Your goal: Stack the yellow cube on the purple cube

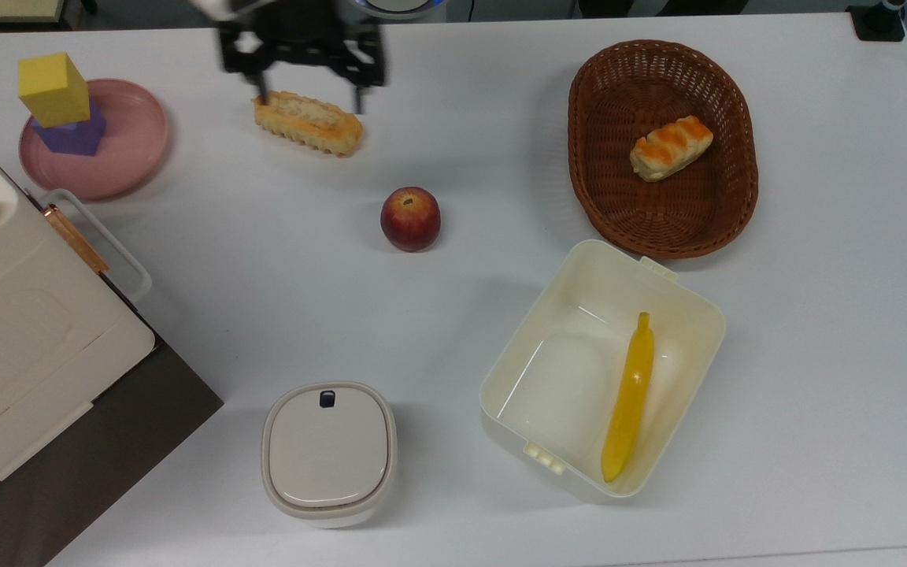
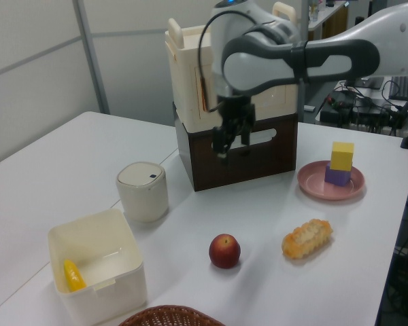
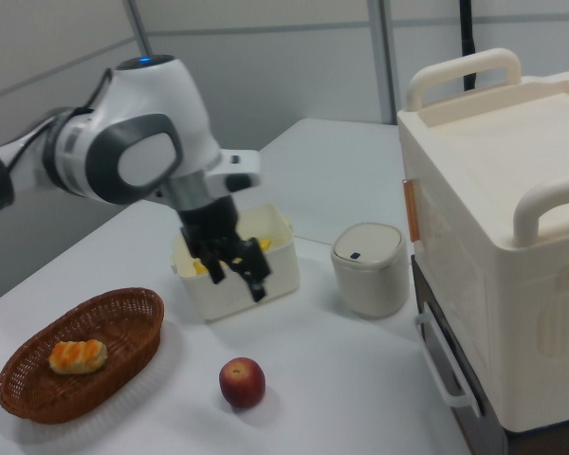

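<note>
From my screen, the job looked done. The yellow cube (image 1: 53, 89) sat on top of the purple cube (image 1: 75, 135), and both stood on the pink plate (image 1: 135, 142) near the top view's left edge. In the left view the yellow cube (image 2: 341, 156) looked steady on the purple cube (image 2: 338, 176), a bit turned but not tipping.

My gripper (image 1: 305, 83) held nothing. Its two fingers were spread apart, and it hung in the air above the long bread (image 1: 308, 122), well away from the cubes. In the left view the gripper (image 2: 232, 142) was in front of the brown and cream box (image 2: 238, 102).

I thought nothing was left to do but let the arm rest.

I looked for words or labels. I saw none on the cubes, the plate, the small bin (image 1: 328, 449) or the tub (image 1: 524, 358) with the banana (image 1: 628, 398).
</note>
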Motion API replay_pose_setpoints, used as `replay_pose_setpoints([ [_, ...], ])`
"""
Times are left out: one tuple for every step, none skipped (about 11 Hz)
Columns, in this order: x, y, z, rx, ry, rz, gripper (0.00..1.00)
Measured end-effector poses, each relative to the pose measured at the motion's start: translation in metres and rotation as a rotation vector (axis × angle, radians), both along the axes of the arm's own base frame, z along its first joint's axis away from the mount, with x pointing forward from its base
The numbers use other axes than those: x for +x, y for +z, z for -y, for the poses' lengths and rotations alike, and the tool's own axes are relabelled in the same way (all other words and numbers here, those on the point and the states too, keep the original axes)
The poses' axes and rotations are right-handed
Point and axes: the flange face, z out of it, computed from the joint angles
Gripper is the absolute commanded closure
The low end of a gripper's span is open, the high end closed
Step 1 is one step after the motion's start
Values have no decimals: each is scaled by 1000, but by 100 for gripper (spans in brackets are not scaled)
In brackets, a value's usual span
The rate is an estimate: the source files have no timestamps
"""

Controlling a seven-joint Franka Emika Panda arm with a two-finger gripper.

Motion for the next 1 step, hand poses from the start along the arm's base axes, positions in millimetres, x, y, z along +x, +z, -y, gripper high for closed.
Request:
replay_pose_setpoints([
  [-3,-2,-24,2,-24,-26,0],
])
